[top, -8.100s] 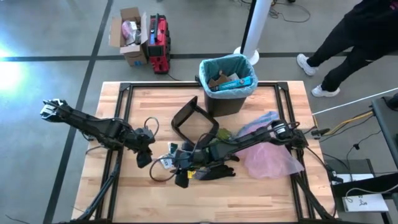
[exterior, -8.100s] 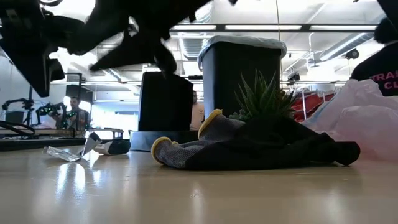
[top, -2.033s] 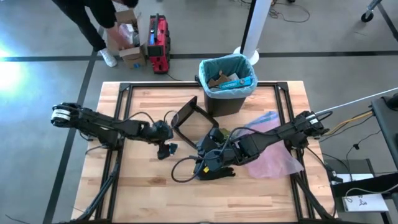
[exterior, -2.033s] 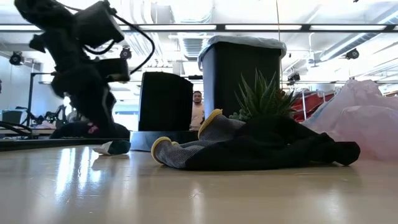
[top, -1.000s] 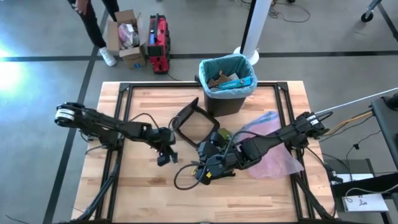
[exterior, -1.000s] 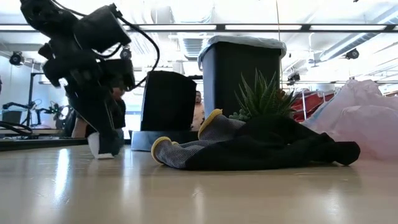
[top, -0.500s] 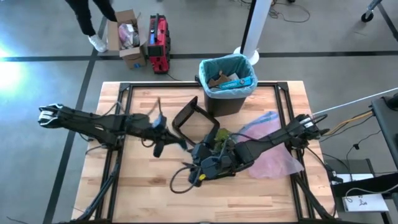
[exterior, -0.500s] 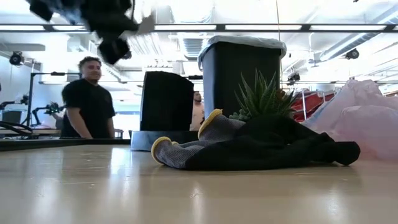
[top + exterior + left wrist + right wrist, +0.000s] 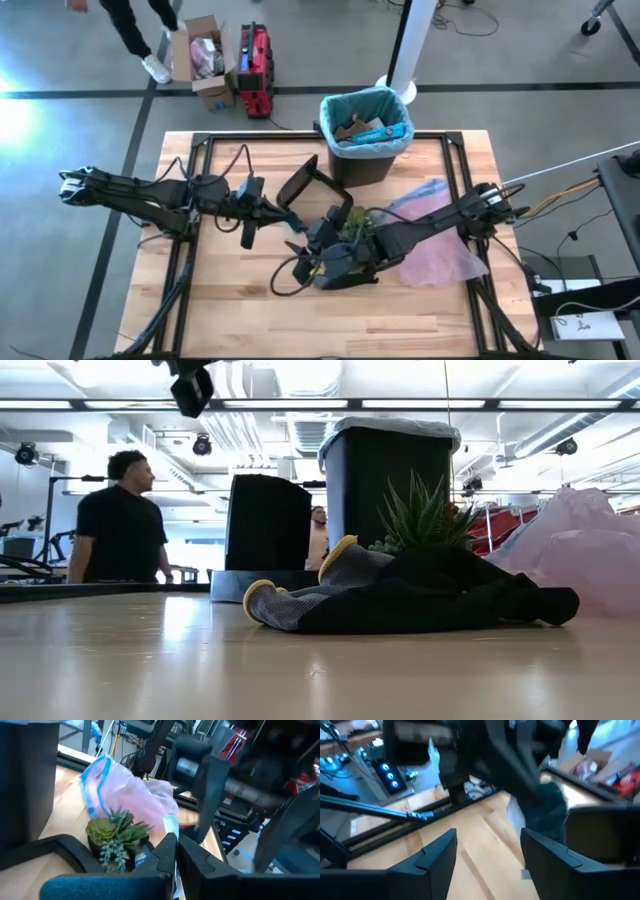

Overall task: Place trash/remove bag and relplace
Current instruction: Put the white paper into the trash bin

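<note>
Teal-blue liner bag (image 9: 372, 103) thin, crinkly, lining black bin (image 9: 365, 160) at worktop (image 9: 240, 300) far edge; brown paper and blue wrapper trash (image 9: 360, 129) inside. Left gripper (image 9: 292, 228) raised mid-worktop, fingers (image 9: 165, 851) closed on pale scrap (image 9: 170, 827). Right gripper (image 9: 297, 249) near glove (image 9: 410, 600) and plant (image 9: 425, 515), fingers (image 9: 437, 852) apart, nothing held. Pink bag (image 9: 430, 250) right.
</note>
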`<action>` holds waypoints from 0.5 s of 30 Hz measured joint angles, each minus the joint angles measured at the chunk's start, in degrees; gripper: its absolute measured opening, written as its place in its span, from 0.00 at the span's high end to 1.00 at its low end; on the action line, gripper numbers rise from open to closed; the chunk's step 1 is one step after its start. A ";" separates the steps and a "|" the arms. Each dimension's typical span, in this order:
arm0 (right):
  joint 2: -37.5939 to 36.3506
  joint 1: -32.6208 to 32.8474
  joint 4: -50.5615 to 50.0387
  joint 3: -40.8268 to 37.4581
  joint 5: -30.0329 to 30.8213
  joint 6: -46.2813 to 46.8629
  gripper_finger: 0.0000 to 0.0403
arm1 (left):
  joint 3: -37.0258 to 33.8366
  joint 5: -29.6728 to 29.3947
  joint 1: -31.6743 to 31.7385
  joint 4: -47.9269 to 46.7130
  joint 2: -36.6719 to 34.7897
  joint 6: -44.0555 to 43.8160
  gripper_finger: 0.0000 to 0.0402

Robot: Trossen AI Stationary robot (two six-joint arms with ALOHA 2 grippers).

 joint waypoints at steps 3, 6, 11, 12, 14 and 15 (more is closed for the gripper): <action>-1.47 -0.03 -0.03 0.09 1.68 -0.85 0.50 | 0.07 -0.15 0.00 -0.10 -0.11 0.47 1.00; -1.68 -0.47 -0.80 0.09 5.60 -0.85 0.50 | 0.02 -0.17 0.00 -0.35 0.02 2.04 1.00; -1.55 -2.31 -5.38 0.09 3.82 3.89 0.51 | 0.00 -0.17 0.00 -0.18 0.26 2.59 1.00; -1.50 -2.71 -7.27 0.09 2.62 6.29 0.52 | 0.00 -0.17 0.00 0.02 0.26 2.55 1.00; -1.34 -3.42 -10.65 0.07 0.67 10.78 0.53 | 0.00 -0.16 0.00 -0.10 0.26 2.23 1.00; -1.33 -3.68 -11.93 0.04 0.10 12.16 0.53 | 0.00 -0.17 0.00 -0.08 0.26 1.92 1.00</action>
